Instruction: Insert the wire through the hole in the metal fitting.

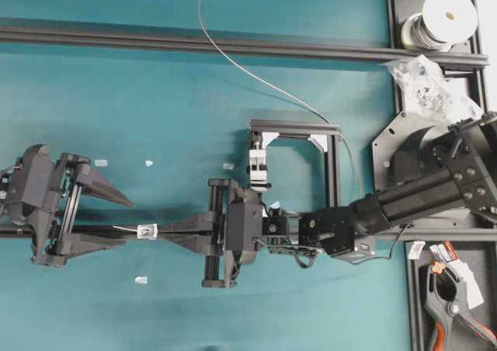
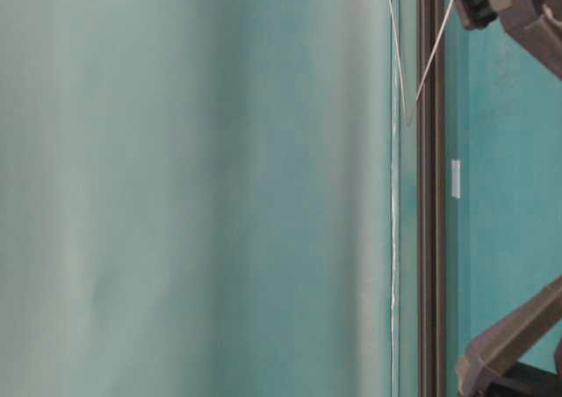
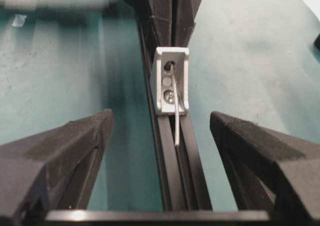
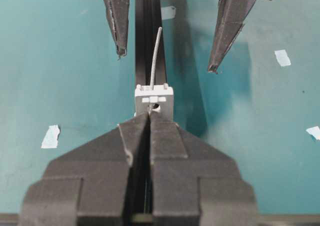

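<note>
right end effector (image 4: 149, 117) closed, wire (image 4: 155, 58) through metal fitting (image 4: 154, 100)

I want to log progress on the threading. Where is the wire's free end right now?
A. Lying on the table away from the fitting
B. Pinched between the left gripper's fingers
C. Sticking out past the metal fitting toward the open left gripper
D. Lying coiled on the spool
C: the wire pokes out of the metal fitting, its tip free between the spread fingers of the left gripper, while the right gripper is shut right behind the fitting.

Metal fitting (image 1: 146, 231) between left pincer (image 1: 116, 219) and right pincer (image 1: 165, 233).
</note>
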`<state>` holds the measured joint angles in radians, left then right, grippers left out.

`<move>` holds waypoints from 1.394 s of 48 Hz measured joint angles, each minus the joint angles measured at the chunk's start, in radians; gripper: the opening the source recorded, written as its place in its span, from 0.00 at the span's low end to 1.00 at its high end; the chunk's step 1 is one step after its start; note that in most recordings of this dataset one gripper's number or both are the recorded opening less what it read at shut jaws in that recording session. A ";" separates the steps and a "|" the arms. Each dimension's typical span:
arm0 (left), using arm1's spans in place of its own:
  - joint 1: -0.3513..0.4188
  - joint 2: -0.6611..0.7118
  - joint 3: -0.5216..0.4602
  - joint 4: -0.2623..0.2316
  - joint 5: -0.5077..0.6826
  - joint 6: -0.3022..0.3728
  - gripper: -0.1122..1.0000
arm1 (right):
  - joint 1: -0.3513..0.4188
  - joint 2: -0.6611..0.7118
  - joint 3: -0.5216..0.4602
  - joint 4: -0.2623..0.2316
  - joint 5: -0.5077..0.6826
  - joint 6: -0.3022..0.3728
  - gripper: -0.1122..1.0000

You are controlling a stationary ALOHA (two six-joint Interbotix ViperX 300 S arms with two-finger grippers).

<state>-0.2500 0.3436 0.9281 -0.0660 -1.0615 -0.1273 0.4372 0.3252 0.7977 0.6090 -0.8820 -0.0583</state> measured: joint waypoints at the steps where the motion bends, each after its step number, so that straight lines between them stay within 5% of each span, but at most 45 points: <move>1: -0.002 0.000 -0.002 0.000 0.000 -0.002 0.83 | 0.000 -0.002 -0.002 0.002 0.000 0.000 0.10; 6: 0.000 0.000 -0.006 0.000 0.003 0.000 0.68 | 0.000 0.000 -0.002 0.002 0.002 0.000 0.10; 15: 0.000 0.000 -0.006 0.000 0.021 -0.002 0.22 | 0.000 0.000 -0.002 0.002 0.002 0.000 0.10; 23: -0.002 0.000 -0.008 0.002 0.034 -0.009 0.03 | 0.000 0.000 -0.002 0.000 0.002 0.000 0.10; 60: -0.005 -0.005 -0.008 0.002 0.064 -0.012 0.01 | -0.003 -0.005 -0.012 0.002 0.080 0.023 0.10; 67: -0.005 -0.005 -0.008 0.002 0.064 -0.012 0.01 | -0.003 -0.005 -0.018 0.000 0.069 0.021 0.33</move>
<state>-0.2546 0.3390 0.9204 -0.0644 -0.9971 -0.1396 0.4341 0.3206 0.7793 0.6090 -0.8130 -0.0368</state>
